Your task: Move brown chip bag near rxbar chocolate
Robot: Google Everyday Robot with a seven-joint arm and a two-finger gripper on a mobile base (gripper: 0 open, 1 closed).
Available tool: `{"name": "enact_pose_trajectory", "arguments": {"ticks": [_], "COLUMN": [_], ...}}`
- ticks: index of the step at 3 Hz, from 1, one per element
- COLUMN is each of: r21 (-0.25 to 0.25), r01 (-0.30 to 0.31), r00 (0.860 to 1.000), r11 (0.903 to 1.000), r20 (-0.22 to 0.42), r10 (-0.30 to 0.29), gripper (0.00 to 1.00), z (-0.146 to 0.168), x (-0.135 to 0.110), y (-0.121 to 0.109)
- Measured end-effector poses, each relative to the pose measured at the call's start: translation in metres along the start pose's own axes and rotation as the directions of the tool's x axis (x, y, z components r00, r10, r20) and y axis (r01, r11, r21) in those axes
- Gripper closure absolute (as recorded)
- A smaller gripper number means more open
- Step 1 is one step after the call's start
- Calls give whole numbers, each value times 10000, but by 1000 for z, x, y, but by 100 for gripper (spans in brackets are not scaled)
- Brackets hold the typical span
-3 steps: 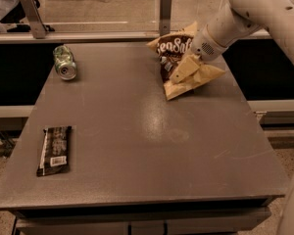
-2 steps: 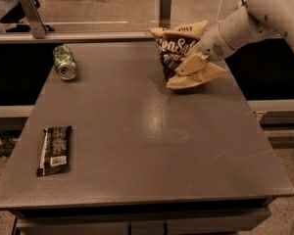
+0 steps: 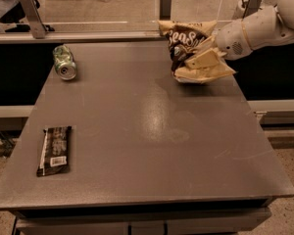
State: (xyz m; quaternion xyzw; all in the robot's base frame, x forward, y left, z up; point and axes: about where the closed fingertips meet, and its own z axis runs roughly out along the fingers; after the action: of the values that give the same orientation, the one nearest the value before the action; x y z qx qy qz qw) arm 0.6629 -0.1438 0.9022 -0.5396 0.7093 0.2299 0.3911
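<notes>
The brown chip bag, dark brown with tan ends and white "Sea Salt" lettering, is at the table's far right, lifted and tilted. My gripper comes in from the right on a white arm and is shut on the bag's right side. The rxbar chocolate, a flat dark bar with a white label patch, lies flat near the table's front left edge, far from the bag.
A crushed green can lies on its side at the far left. The grey table has metal posts and a rail along its back edge. The table top ends at the right and front edges.
The arm has swung to reach in more from the right, and the bag has risen and tilted slightly with it. The bar and can have not moved.
</notes>
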Motion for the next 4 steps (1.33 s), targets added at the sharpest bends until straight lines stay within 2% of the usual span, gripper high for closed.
{"name": "enact_pose_trajectory", "arguments": {"ticks": [1,2,3,4], "r21": [140,-67,-1121,-2284], "r01": [1067,2002,3277,4863], "r00": [9937,9790,9425,8725], "r11": [9942,9797,9381,8434], "r20": [329,407,1070,1807], "r10": [-1071,-1998,-3165,-4541], "gripper": [100,100,100,100], "z": [-35,-60,-43,-9], "x": [-31,-66,-110,-162], "y": [20,59,110,165]}}
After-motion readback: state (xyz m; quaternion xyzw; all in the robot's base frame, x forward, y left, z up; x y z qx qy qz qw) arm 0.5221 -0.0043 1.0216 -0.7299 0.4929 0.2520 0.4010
